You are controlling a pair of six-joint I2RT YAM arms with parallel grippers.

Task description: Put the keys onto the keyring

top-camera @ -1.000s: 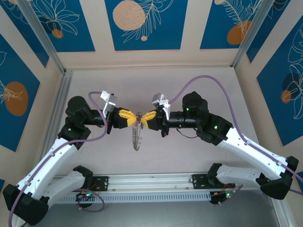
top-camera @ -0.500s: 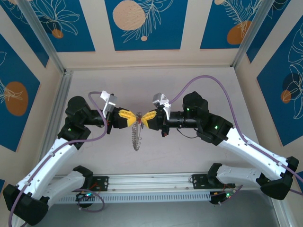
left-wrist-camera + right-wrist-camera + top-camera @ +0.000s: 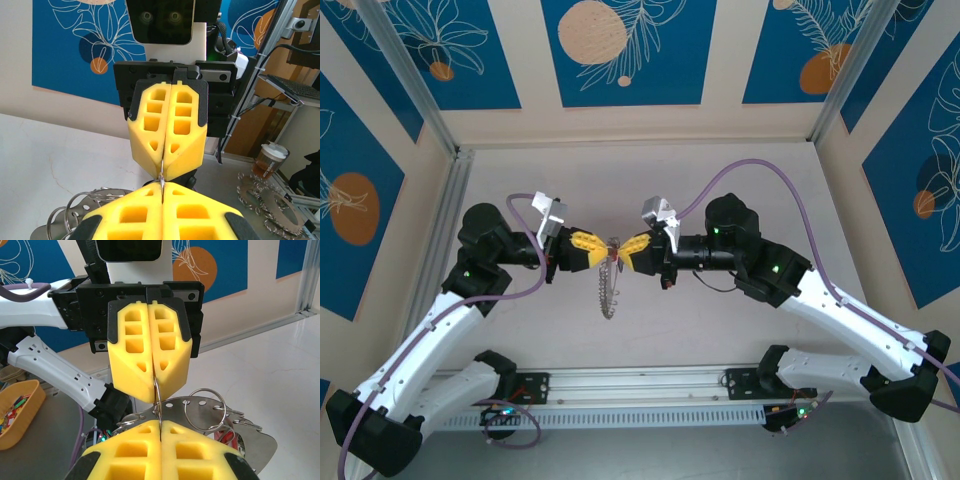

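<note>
Top view, left gripper (image 3: 603, 247): yellow fingers pressed together and clamped on the upper end of the keyring, above the middle of the table (image 3: 740, 330).
Top view, right gripper (image 3: 625, 247): also closed, nose to nose with the left gripper and pinching the same stretch of the ring.
Top view, keyring (image 3: 609, 285): runs from the shared pinch toward the near edge, fringed with silvery pieces, with a small red tag (image 3: 613, 242) at the grip. Whether its lower end touches the table cannot be told.
Left wrist, left gripper (image 3: 162, 192): its own yellow pads fill the bottom edge, shut tight on a thin wire.
Left wrist, right gripper (image 3: 163, 169): faces the camera, fingers closed, tip almost touching the left one, the wire passing between the two.
Left wrist, keyring (image 3: 75, 210): loops and flat metal pieces sit low on the left, under the grip.
Right wrist, right gripper (image 3: 160, 427): pads together at the bottom edge, gripping the ring wire.
Right wrist, left gripper (image 3: 154, 387): opposite and closed, with the wire emerging from its tip.
Right wrist, keyring (image 3: 202, 410): wire loops and silvery plates spread to the right, just behind the pinch.
</note>
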